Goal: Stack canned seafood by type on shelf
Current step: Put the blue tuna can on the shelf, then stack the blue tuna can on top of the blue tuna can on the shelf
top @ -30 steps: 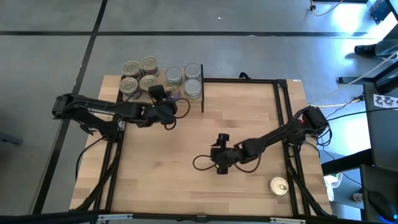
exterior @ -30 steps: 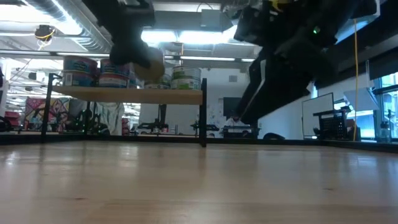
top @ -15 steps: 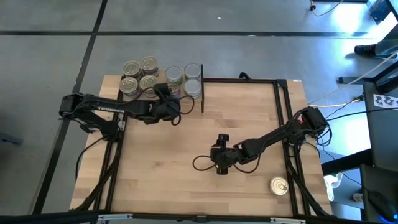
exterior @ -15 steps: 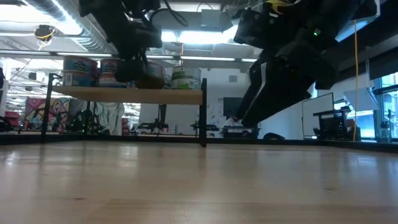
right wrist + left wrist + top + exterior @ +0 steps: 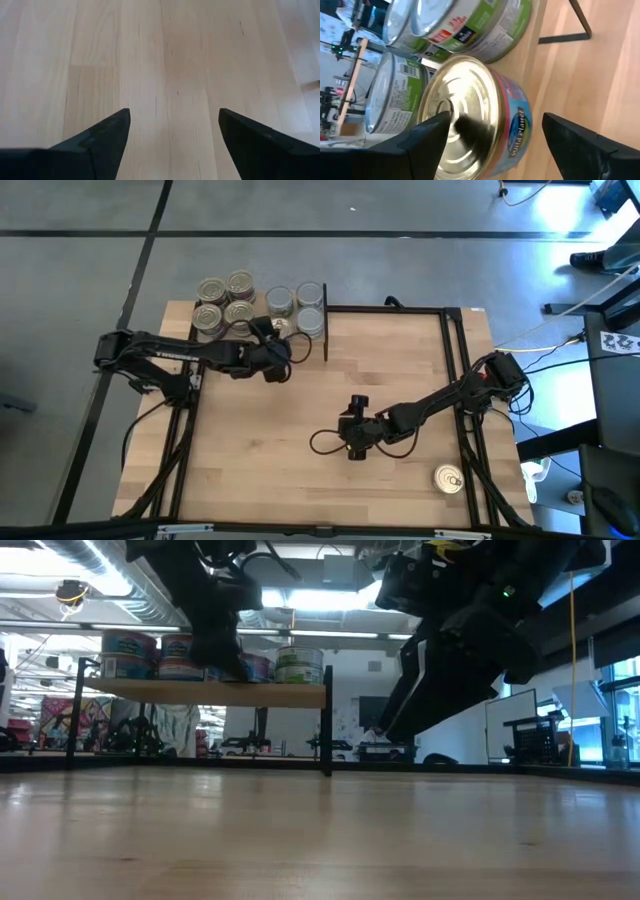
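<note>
The shelf [image 5: 200,692] stands at the table's far left and carries several tins of canned seafood: gold-lidded ones [image 5: 225,300] to the left, silver-topped ones [image 5: 311,308] to the right. A gold-lidded tin with a pink and blue label [image 5: 470,120] stands on its base on the shelf's near edge [image 5: 282,328]. My left gripper [image 5: 492,142] is open, one finger on each side of this tin and apart from it. My right gripper [image 5: 172,135] hovers open over bare wood at the table's middle [image 5: 352,442].
One more gold-lidded tin [image 5: 449,478] lies on the table near its front right corner. A black frame post [image 5: 327,720] marks the shelf's right end. Black rails [image 5: 455,360] run along the table's sides. Bare tabletop lies between the arms.
My left gripper has carried the pink and blue tin toward the far edge and down onto the shelf's near edge. It has then opened and let go. The tin now stands on the shelf beside the silver-topped stacks.
</note>
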`<action>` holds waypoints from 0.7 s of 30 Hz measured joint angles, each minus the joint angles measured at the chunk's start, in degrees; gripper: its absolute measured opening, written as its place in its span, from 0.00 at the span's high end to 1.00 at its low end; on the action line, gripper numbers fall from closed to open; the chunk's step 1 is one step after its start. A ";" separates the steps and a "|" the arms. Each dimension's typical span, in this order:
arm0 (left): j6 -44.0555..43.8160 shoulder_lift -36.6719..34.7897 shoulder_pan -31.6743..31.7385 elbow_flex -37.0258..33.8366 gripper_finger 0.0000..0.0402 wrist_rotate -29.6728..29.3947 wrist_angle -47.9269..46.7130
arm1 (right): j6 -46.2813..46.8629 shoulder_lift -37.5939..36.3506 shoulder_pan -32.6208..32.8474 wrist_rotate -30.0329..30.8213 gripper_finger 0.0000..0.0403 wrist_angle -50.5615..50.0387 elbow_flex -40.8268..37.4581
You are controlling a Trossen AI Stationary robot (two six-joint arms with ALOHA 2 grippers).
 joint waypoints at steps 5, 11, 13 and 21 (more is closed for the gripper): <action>-0.03 -1.08 0.96 0.00 0.24 0.01 0.47 | 0.23 0.00 0.00 0.04 0.25 0.23 0.00; 0.16 -2.76 -0.64 0.00 0.25 1.22 0.91 | 0.50 0.00 0.00 0.04 0.25 0.46 0.00; 0.46 -3.00 -0.66 0.02 0.25 -0.70 0.99 | 0.49 0.00 0.00 0.04 0.25 0.49 0.00; 2.70 -3.00 1.92 0.02 0.25 -2.43 1.00 | 0.48 0.00 -0.04 0.04 0.25 0.75 0.00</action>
